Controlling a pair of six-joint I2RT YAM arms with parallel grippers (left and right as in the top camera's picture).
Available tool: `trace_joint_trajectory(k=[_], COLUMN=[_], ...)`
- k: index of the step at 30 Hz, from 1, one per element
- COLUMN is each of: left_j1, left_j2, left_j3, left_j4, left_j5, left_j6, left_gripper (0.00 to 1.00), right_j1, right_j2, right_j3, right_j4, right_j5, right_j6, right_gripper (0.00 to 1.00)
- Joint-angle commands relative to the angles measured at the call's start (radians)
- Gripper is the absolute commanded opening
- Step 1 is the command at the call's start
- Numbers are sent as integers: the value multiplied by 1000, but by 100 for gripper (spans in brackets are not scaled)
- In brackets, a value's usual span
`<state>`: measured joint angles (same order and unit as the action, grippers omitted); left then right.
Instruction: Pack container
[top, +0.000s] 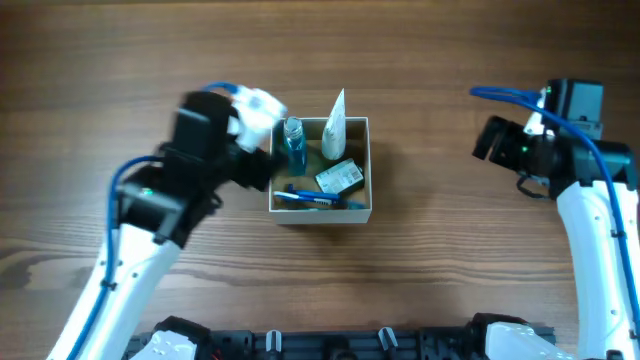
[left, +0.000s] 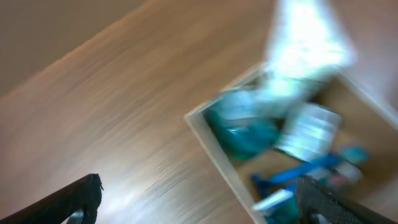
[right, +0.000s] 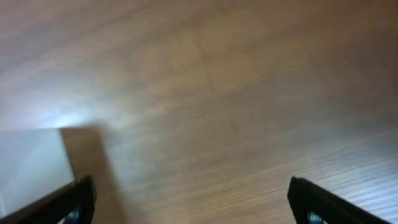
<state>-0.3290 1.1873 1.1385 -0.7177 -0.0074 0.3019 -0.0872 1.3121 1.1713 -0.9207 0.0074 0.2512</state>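
Left claw (top: 258, 165) spread wide, empty, just beside left wall of container (top: 369, 160); container lies to its right. Right claw (top: 490, 140) spread, empty, well apart. Left arm nearer.

Looks like a robotics lab bench: wood-grain tabletop (top: 90, 60) filling the frame, white arm (top: 120, 270) at lower left, another arm (top: 600, 250) at right trailing a blue cable (top: 505, 93), black mounting rail (top: 330, 346) along the bottom edge.

container (top: 322, 216) | square open-top box, thin white walls, tan cardboard-coloured inside | upright, flat on table (top: 450, 280), sides roughly parallel to table edges | near table's middle | partly filled, top open
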Motion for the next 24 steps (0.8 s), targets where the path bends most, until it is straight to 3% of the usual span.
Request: trace_joint_trajectory(k=[1, 7, 12, 18, 23, 24], left_j1=[181, 312, 314, 314, 314, 314], left_j2=[16, 42, 43, 13, -158, -265], left_j3=[13, 13, 13, 12, -39, -78], left_j4=[-4, -5, 64, -68, -95, -86], left_j5=[-8, 37, 37, 47, 113, 122], left_j6=[-192, -191, -191, -211, -237, -244], left_gripper=[100, 100, 100, 100, 100, 100], right_j1=[99, 192, 192, 192, 192, 192], right_j2=[6, 21, 16, -27, -180, -263], right_j3=[3, 3, 3, 3, -18, -51], right_j4=[68, 247, 393, 289, 230, 219], right_j5=[4, 43, 11, -9, 18, 18], right_j6=[-45, -84, -87, -31, -31, -31], right_gripper=[100, 100, 100, 100, 100, 100])
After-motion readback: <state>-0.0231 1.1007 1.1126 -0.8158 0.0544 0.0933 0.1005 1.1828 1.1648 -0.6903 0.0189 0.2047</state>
